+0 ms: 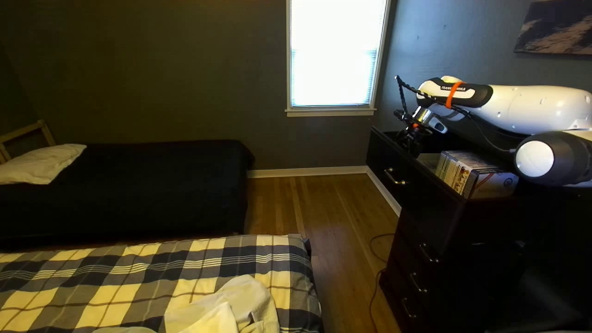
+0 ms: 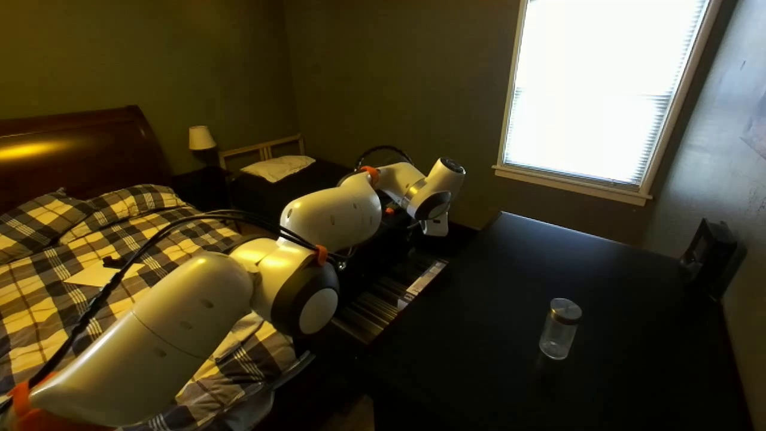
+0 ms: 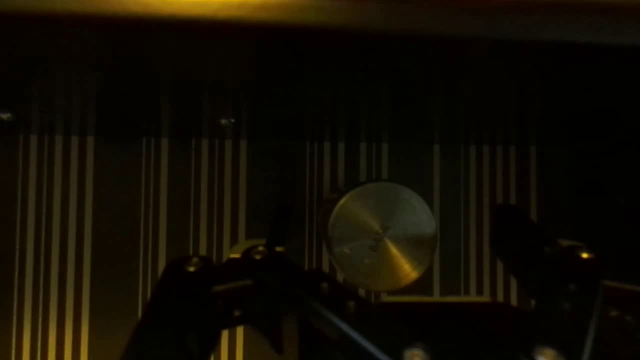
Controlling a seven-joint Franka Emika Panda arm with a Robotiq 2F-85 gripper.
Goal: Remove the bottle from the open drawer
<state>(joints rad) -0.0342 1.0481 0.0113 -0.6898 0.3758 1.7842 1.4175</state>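
Note:
The open top drawer (image 1: pixel 428 196) of the black dresser is pulled out, and its striped inside shows in the wrist view (image 3: pixel 117 225). A bottle (image 3: pixel 382 235) stands in it in the wrist view, seen from above as a round, shiny metal lid. Its body is hidden under the lid, and I cannot make it out in either exterior view. My gripper (image 3: pixel 392 220) is open, with one dark finger on each side of the lid and gaps between. In an exterior view the gripper (image 1: pixel 409 138) points down into the far part of the drawer.
A row of cases (image 1: pixel 492 185) stands in the drawer's near end. A clear jar with a metal lid (image 2: pixel 559 335) stands on the dresser top (image 2: pixel 497 287). A dark framed object (image 2: pixel 709 254) stands by the wall. A plaid bed (image 1: pixel 152 277) lies across from the dresser.

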